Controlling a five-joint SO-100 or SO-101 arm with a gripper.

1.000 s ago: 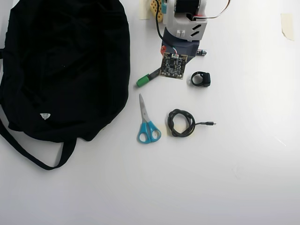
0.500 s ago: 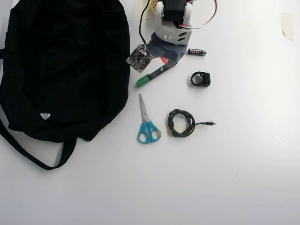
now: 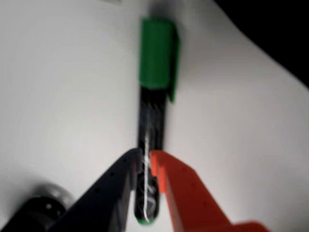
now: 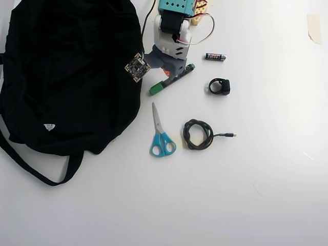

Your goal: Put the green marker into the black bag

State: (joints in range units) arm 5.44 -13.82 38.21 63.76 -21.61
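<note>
The green marker [image 4: 171,79] is seen lying flat on the white counter [image 4: 256,169], just beside the right edge of the black bag [image 4: 66,77] in the overhead view, slanted with its green cap towards the lower left and its green end towards the upper right. The hand [image 3: 146,162] is brought down over the marker's barrel: in the wrist view a dark finger [image 3: 113,186] is set on the left of the barrel and an orange finger [image 3: 176,186] on the right, and the black barrel with its white print is seen beneath them. The fingers are fully closed above the barrel, and it is not pinched. The marker is not lifted; it is shown resting on the counter, outside the bag. The green cap [image 3: 157,53] is seen ahead of the fingers, and a dark corner of the bag [image 3: 275,29] is caught at the upper right of the wrist view.

In the overhead view, the arm [image 4: 171,31] is reached in from the top edge. A small battery [image 4: 216,57] is laid to the right of the arm, a black ring-shaped piece [image 4: 220,86] below it, a coiled black cable [image 4: 199,134] lower still, and blue-handled scissors [image 4: 160,134] below the marker. The bag's strap [image 4: 36,171] is trailed out at the lower left, and a small white tag [image 4: 49,126] is shown on the fabric.
</note>
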